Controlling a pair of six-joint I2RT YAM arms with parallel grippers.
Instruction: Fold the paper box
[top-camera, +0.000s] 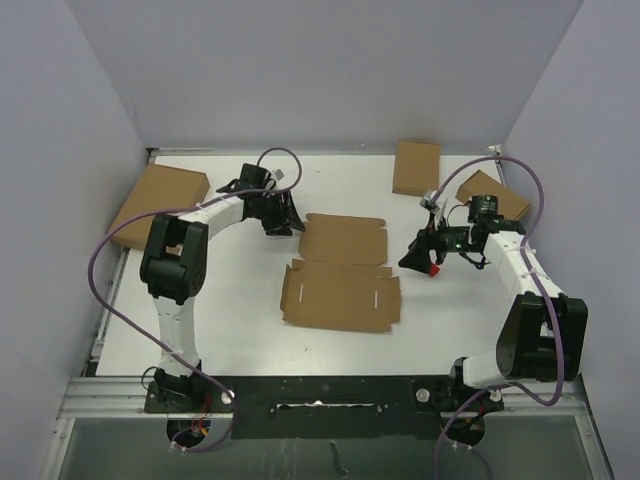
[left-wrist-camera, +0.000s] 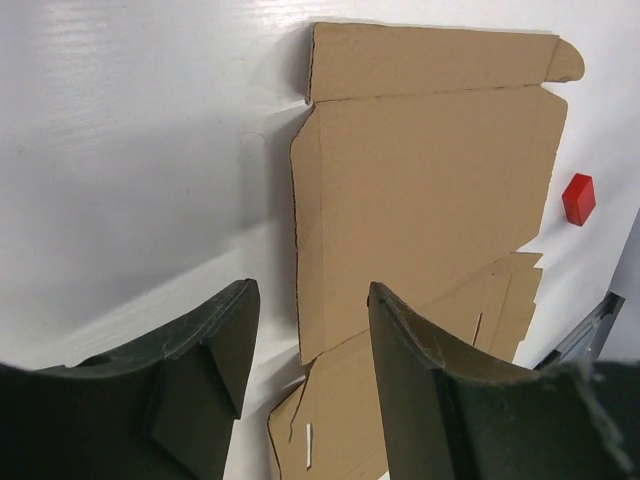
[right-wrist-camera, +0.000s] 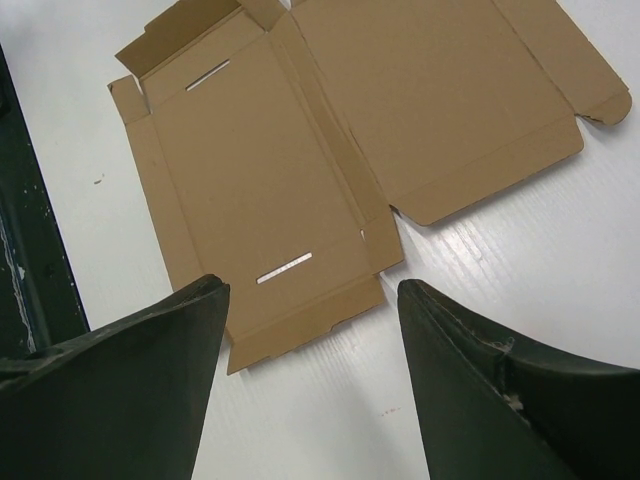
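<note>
Left hand: fingers parted, gripping nothing, near the box's far left corner.
Paper box: lying flat and unfolded in the middle of the counter, between both hands.
Right hand: fingers spread wide, empty, beside the box's right edge.

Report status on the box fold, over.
Left hand open, empty. Right hand open, empty. Paper box flat on table, unfolded. Small red block beside it, not touching.
</note>
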